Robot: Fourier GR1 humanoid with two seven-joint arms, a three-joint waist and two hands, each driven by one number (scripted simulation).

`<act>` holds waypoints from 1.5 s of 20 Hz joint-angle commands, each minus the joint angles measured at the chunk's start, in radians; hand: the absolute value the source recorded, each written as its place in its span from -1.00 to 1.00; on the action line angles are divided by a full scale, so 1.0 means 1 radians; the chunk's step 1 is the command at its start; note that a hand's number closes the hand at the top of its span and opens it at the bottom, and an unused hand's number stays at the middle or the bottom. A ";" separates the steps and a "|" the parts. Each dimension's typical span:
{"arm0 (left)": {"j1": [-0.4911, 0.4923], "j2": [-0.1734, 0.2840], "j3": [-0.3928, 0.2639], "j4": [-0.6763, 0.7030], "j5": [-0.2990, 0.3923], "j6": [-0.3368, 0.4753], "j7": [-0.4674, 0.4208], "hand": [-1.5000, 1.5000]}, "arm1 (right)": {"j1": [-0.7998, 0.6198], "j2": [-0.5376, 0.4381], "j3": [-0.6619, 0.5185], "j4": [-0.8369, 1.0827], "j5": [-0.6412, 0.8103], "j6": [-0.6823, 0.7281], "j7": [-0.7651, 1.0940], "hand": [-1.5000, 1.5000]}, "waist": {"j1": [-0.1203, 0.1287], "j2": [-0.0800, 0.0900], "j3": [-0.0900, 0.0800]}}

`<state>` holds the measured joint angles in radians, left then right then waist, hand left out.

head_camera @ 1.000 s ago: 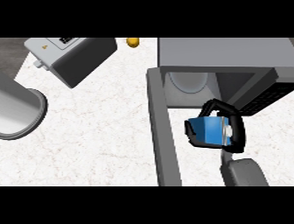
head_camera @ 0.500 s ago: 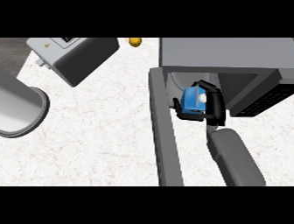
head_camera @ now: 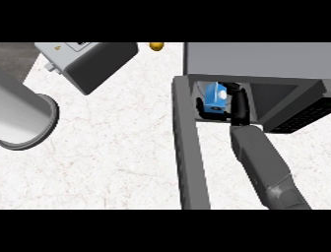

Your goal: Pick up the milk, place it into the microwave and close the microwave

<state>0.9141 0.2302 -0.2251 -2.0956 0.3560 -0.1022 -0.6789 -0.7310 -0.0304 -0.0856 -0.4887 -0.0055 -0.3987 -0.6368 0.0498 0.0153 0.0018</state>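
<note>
White speckled stone counter fills most of the head view. Grey box-shaped microwave sits at upper right, cavity open; its long grey door is swung out toward the viewer, running down the frame. Large grey cylinder lies at left; grey toaster-like appliance at upper left; small yellow object by the counter's far edge. Right hand, black, fingers curled round the blue milk carton, which is just inside the cavity mouth. Cannot tell if the carton rests on the cavity floor. Left hand not in view. Step in hand, judged: placing. Next calls for letting go, pulling the forearm back, then swinging the door shut. Room is tight: door edge just left of the forearm, cavity wall to its right.
</note>
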 commanded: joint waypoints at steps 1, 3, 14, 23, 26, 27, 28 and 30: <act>-0.027 -0.007 0.014 0.020 0.001 0.015 0.014 -1.00 | -0.060 -0.043 -0.035 0.153 0.019 -0.023 -0.074 1.00 | 0.013 0.009 0.001; -0.007 0.029 0.006 -0.053 0.023 -0.016 0.045 -1.00 | -0.131 -0.045 -0.035 0.196 0.035 -0.077 -0.018 1.00 | 0.037 0.017 0.002; -0.072 0.026 0.020 -0.006 0.019 -0.014 0.061 -1.00 | -0.235 -0.148 -0.017 0.307 0.107 -0.157 -0.091 1.00 | 0.060 0.033 0.003; -0.094 0.035 0.060 0.062 0.041 -0.054 0.014 -1.00 | -0.243 -0.126 -0.101 0.292 0.044 -0.195 -0.202 1.00 | 0.082 0.041 0.004; -0.101 0.015 0.026 0.048 0.031 -0.041 0.027 -1.00 | -0.283 -0.138 -0.086 0.305 0.074 -0.268 -0.202 1.00 | 0.091 0.043 0.003; -0.083 0.023 0.028 0.066 0.013 -0.044 0.018 -1.00 | -0.270 -0.150 -0.101 0.305 0.065 -0.298 -0.211 1.00 | 0.095 0.044 0.004; -0.078 0.026 0.025 0.061 0.021 -0.054 0.017 -1.00 | -0.258 -0.153 -0.089 0.312 0.082 -0.331 -0.227 1.00 | 0.095 0.044 0.003; -0.088 0.034 0.036 0.065 0.026 -0.052 0.031 -1.00 | -0.272 -0.149 -0.097 0.318 0.086 -0.409 -0.213 1.00 | 0.102 0.049 0.003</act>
<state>0.8239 0.2558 -0.1942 -2.0380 0.3786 -0.1483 -0.6549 -0.9906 -0.1791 -0.1727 -0.1795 0.0731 -0.6739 -0.8225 0.1405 0.0620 0.0061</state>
